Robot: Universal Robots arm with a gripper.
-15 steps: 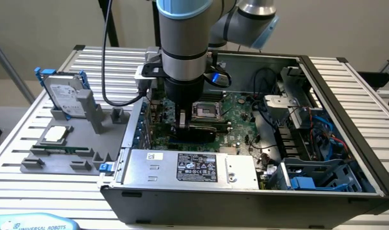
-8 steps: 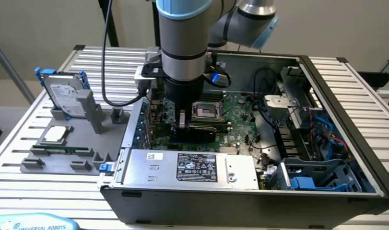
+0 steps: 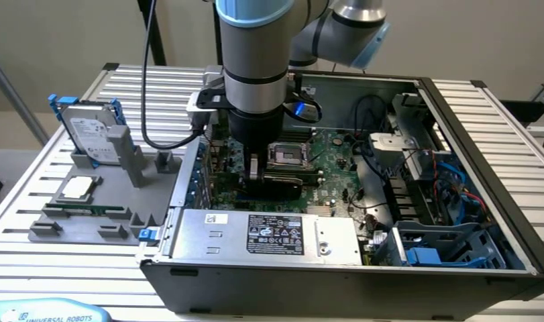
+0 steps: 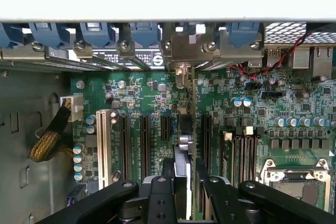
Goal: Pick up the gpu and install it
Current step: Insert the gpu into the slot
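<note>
The gpu [image 4: 181,148] shows edge-on in the wrist view as a thin card standing upright above the motherboard's expansion slots [image 4: 144,140]. Its silver bracket [image 4: 182,56] reaches the case's rear wall among the blue slot clips. My gripper [image 4: 182,184] is shut on the card, with one black finger [image 4: 167,174] on each side of it. In the exterior view the gripper [image 3: 252,180] is low inside the open computer case [image 3: 486,154], just over the green motherboard [image 3: 330,168] beside the CPU socket [image 3: 288,155]. Whether the card's edge sits in a slot is hidden.
Outside the case, at the exterior view's left, a grey fixture [image 3: 39,228] holds a hard drive [image 3: 86,131] in a blue frame, a processor chip [image 3: 78,188] and a memory stick [image 3: 86,208]. The power supply [image 3: 263,235] lies at the case's near edge. Cables [image 3: 432,174] and drive bays crowd its right side.
</note>
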